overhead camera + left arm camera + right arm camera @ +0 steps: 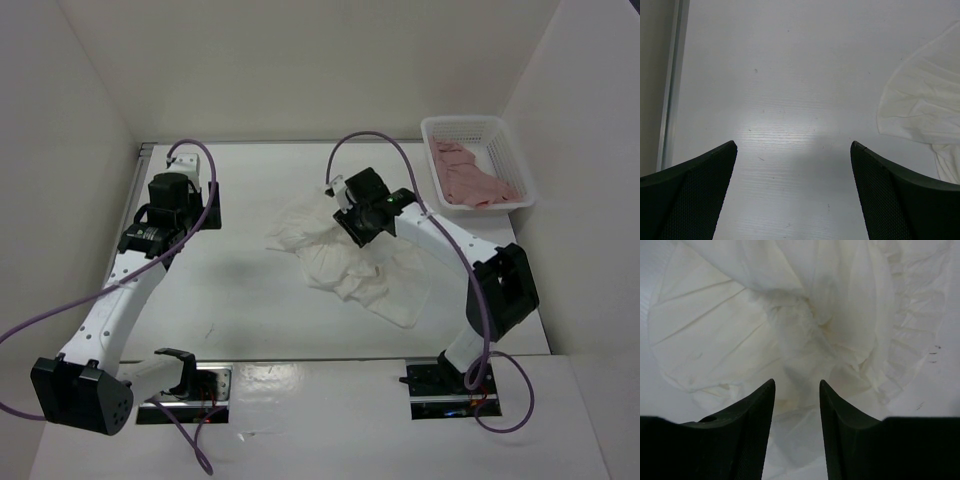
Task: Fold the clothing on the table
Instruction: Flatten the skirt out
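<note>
Table [240, 290]: white, edged by rail [670, 75] at left, enclosed by white walls [300, 60].
Clothing [350, 265]: crumpled at centre.
Left gripper [793, 143]: spread wide.
Right gripper [796, 381]: set over clothing, narrow gap; grip not discernible.

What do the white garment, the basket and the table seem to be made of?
The white garment: thin woven cloth, probably cotton, matte; it shows creases and ruffles. The basket: likely white plastic, with lattice walls. The table: smooth white board, perhaps laminate, slightly glossy; it reflects light.
</note>
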Action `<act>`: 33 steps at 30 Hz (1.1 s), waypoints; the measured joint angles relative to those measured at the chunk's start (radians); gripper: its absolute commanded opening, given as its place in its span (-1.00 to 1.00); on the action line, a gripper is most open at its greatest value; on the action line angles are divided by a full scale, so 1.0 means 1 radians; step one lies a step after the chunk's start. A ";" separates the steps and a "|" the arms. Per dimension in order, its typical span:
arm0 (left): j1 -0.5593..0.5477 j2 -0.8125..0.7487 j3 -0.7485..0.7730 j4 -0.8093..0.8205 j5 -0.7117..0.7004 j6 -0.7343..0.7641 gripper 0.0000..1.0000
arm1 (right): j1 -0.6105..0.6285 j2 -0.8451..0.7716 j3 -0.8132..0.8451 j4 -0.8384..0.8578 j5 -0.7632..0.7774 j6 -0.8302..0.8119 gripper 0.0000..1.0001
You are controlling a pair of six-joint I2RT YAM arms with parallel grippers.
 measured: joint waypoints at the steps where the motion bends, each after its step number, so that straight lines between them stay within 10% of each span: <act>1: 0.000 0.000 0.000 0.000 0.000 0.000 1.00 | -0.009 0.004 0.000 0.010 0.001 -0.003 -0.06; 33: 0.000 0.000 0.000 0.000 0.012 0.002 1.00 | -0.119 0.040 0.117 0.034 -0.168 -0.016 0.10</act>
